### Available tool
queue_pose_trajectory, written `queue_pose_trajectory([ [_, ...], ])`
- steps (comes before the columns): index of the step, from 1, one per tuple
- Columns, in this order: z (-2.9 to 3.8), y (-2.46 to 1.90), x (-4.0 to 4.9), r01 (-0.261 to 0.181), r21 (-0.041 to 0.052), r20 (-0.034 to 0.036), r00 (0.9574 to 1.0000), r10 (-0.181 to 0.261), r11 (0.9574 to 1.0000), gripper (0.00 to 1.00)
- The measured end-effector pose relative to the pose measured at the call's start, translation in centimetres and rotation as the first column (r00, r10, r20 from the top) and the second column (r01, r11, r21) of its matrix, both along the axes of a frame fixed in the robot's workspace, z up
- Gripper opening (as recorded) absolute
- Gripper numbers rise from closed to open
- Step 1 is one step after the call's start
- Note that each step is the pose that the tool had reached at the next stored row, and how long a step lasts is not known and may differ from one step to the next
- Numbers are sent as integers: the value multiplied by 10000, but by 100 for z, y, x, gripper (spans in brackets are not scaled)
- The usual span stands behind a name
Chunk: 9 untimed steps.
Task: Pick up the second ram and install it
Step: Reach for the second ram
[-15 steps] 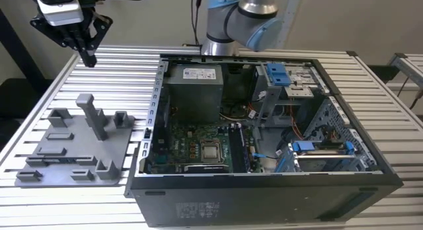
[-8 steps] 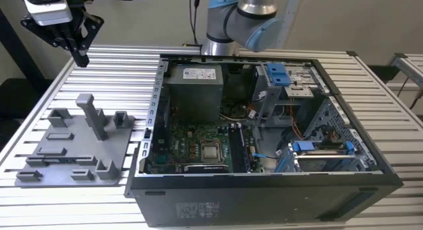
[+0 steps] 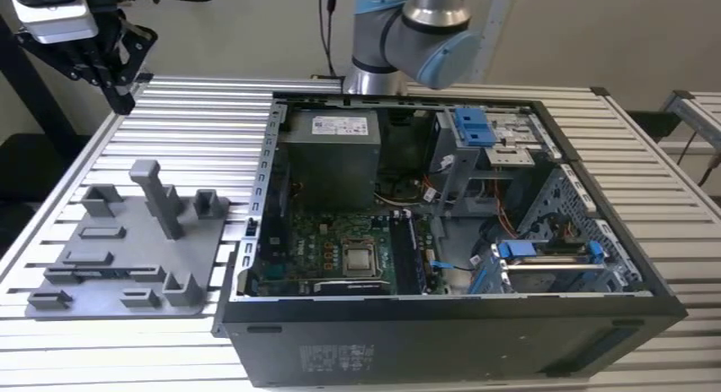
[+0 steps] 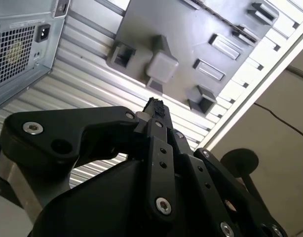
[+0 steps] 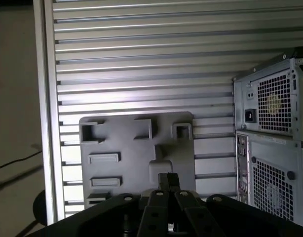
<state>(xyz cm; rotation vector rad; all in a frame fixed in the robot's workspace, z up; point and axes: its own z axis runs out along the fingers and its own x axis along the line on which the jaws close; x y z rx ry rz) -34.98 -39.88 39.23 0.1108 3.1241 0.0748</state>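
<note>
My gripper (image 3: 120, 98) hangs high over the far corner of the table on the exterior view's left, well above the grey fixture plate (image 3: 192, 248). In both wrist views the black fingertips (image 4: 154, 105) (image 5: 167, 179) are pressed together with nothing between them. The plate (image 4: 191, 39) (image 5: 136, 148) lies below them with its blocks and pockets holding one thin board. The second ram is that board, standing on edge. The open computer case (image 3: 451, 301) lies on the exterior view's right of the plate, its green motherboard (image 3: 338, 257) facing up.
The arm's base (image 3: 406, 37) stands behind the case. The case's rear panel with the power supply grille (image 5: 272, 101) (image 4: 18, 47) is beside the plate. Blue drive clips (image 3: 474, 126) and cables fill the case's right half. A tall grey post (image 3: 158, 198) rises from the plate.
</note>
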Motion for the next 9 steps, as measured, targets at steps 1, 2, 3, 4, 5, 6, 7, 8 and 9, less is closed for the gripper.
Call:
queue_pose_trajectory([
  [1,-1,0,-25,0,0,-2,10000,0,10000,11],
  [2,-2,0,-48,-1,0,-3,10000,1,10000,11],
  [3,-3,0,-73,0,0,-5,10000,0,10000,11],
  [4,-5,0,-97,0,0,-7,10000,0,10000,11],
  [5,-6,0,-123,1,-1,-10,10000,-1,10000,11],
  [6,-9,0,-149,1,0,-12,10000,-1,10000,11],
  [7,-12,0,-175,0,0,-13,10000,0,10000,11],
  [8,-15,0,-200,0,-1,-15,10000,0,10000,11],
  [9,-19,0,-222,1,-1,-17,10000,-1,10000,11],
])
